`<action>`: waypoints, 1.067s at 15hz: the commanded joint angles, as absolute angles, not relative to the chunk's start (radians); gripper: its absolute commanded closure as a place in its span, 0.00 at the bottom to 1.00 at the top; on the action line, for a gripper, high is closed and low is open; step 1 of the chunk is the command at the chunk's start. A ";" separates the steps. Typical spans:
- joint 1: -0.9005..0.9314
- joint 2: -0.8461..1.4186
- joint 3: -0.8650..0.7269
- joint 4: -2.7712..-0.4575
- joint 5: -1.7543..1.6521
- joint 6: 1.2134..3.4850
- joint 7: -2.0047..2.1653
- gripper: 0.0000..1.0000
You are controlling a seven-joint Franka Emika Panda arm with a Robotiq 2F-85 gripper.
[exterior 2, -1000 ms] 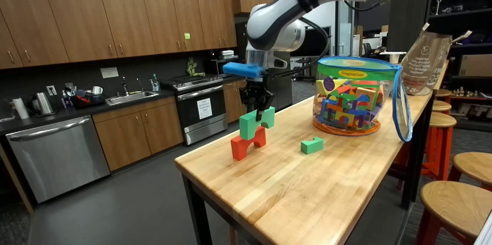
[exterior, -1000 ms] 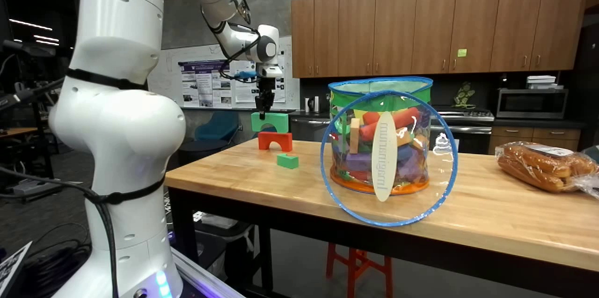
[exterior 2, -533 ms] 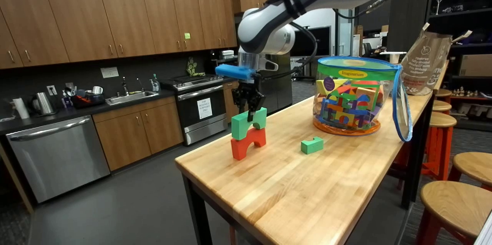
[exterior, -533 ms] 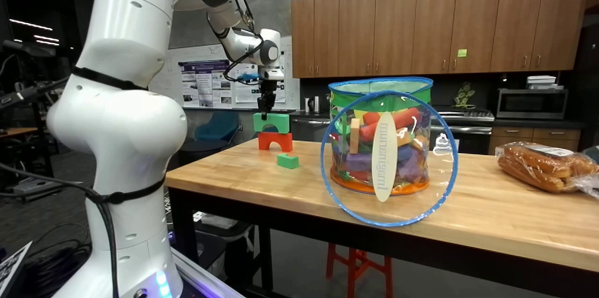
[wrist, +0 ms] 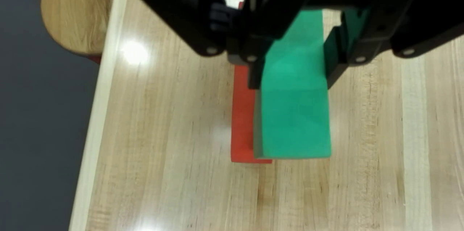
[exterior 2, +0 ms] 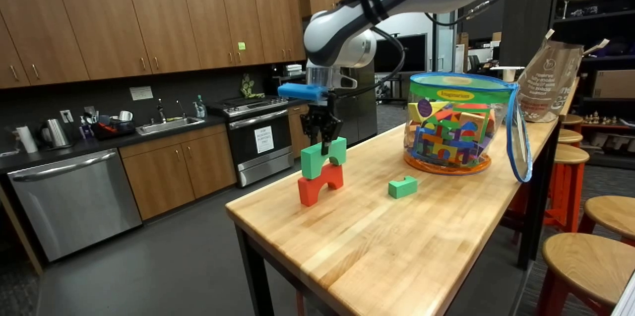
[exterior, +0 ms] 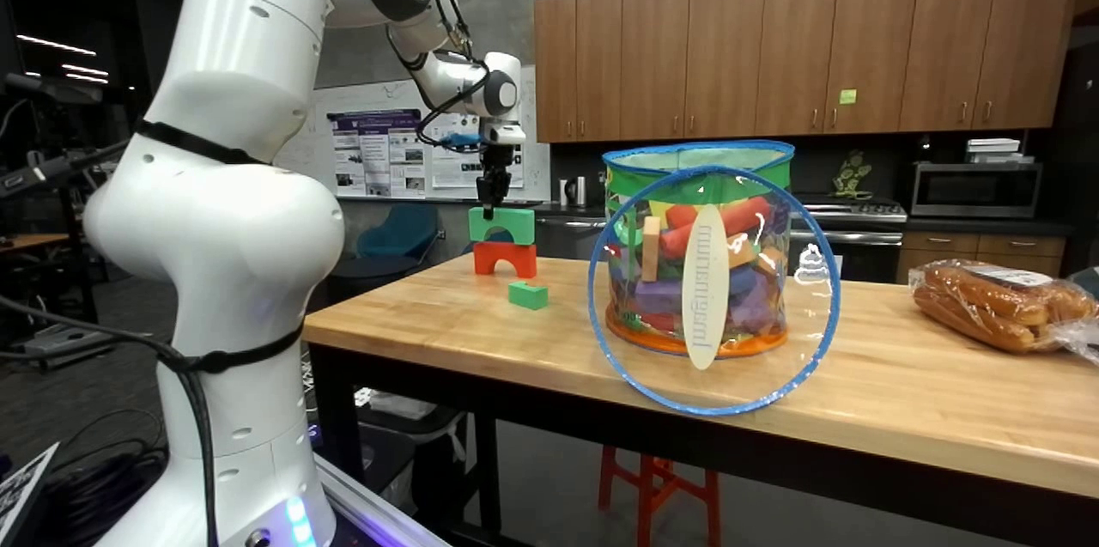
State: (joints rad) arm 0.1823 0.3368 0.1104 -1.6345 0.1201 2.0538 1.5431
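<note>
Just right of centre in the wrist view, the green arch-shaped block [wrist: 295, 126] is one even colour, as is the red arch-shaped block [wrist: 242, 115] at its left. The jointed black gripper [wrist: 293, 80] at the top has pale grey screw heads [wrist: 251, 58]. The pale wooden tabletop [wrist: 174, 144] carries darker tan streaks of grain; the round wooden stool seat [wrist: 72, 9], upper left, is honey-brown. Right of centre in an exterior view, the clear plastic drum-shaped bag [exterior 2: 427, 89] has a blue rim, a green band with a yellow oval label [exterior 2: 455, 94], and an orange base. The robot arm [exterior: 215, 212], left in an exterior view, is white with black bands.
</note>
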 commanded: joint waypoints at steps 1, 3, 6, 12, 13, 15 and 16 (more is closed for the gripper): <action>0.201 0.364 0.096 -1.579 0.111 2.010 1.565 0.84; 0.204 0.374 0.096 -1.562 0.108 2.005 1.561 0.84; 0.211 0.391 0.095 -1.535 0.105 1.990 1.561 0.84; 0.216 0.420 0.091 -1.503 0.107 1.960 1.559 0.84; 0.217 0.423 0.089 -1.498 0.105 1.962 1.559 0.84; 0.219 0.428 0.087 -1.490 0.101 1.963 1.561 0.84; 0.220 0.430 0.086 -1.484 0.100 1.963 1.561 0.84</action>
